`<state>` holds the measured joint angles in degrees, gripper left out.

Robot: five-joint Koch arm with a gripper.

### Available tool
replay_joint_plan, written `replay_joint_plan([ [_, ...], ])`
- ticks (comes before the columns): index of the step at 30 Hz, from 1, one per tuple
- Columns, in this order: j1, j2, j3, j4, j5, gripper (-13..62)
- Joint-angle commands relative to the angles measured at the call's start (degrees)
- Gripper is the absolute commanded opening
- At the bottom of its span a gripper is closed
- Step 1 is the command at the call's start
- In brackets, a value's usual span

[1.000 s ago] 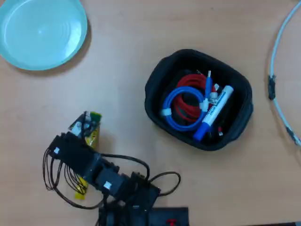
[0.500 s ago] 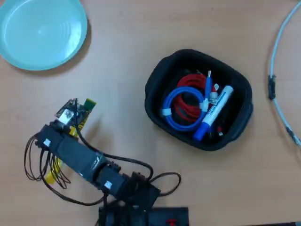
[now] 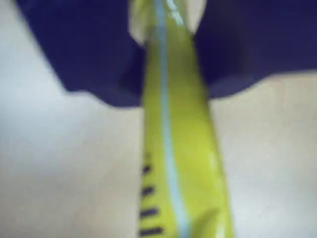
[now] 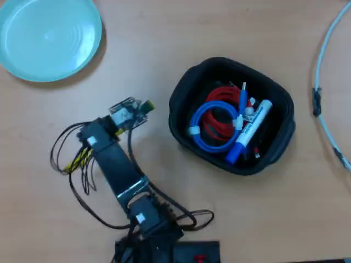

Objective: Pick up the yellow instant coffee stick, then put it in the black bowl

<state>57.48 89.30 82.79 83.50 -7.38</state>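
Carrying the yellow instant coffee stick (image 4: 82,157) over to the black bowl (image 4: 181,129) looks like the step in hand, and it should go slowly so the long packet does not swing or slip. In the overhead view the stick hangs under the arm (image 4: 118,170), with its green end (image 4: 147,105) poking out past the gripper (image 4: 131,112) and the rest trailing back by the loose wires (image 4: 68,159). The fingers seem to be closed on the stick, because in the wrist view the stick (image 3: 178,148) runs straight up between two dark shapes. The bowl sits to the right of the gripper in the overhead view, near but not touching. It already holds a blue cable (image 4: 211,126), a red cable (image 4: 222,96) and a white-and-blue marker (image 4: 249,131), so the stick should go in longways above them, and the fingers should let go only when it is well over the rim. A light-teal plate (image 4: 46,35) sits well apart at the top left. The wrist view is very blurry, so the fingertips are hard to make out. The arm hides the middle of the stick from above, and I cannot tell how high it is off the surface (image 4: 137,49).
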Motion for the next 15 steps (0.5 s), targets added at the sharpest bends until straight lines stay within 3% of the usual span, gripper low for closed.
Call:
replay_joint_plan([
  [1, 3.34, 3.34, -7.21, -6.24, 1.05, -7.8],
  [15, 21.80, 5.10, -7.03, -22.94, 0.70, -7.8],
])
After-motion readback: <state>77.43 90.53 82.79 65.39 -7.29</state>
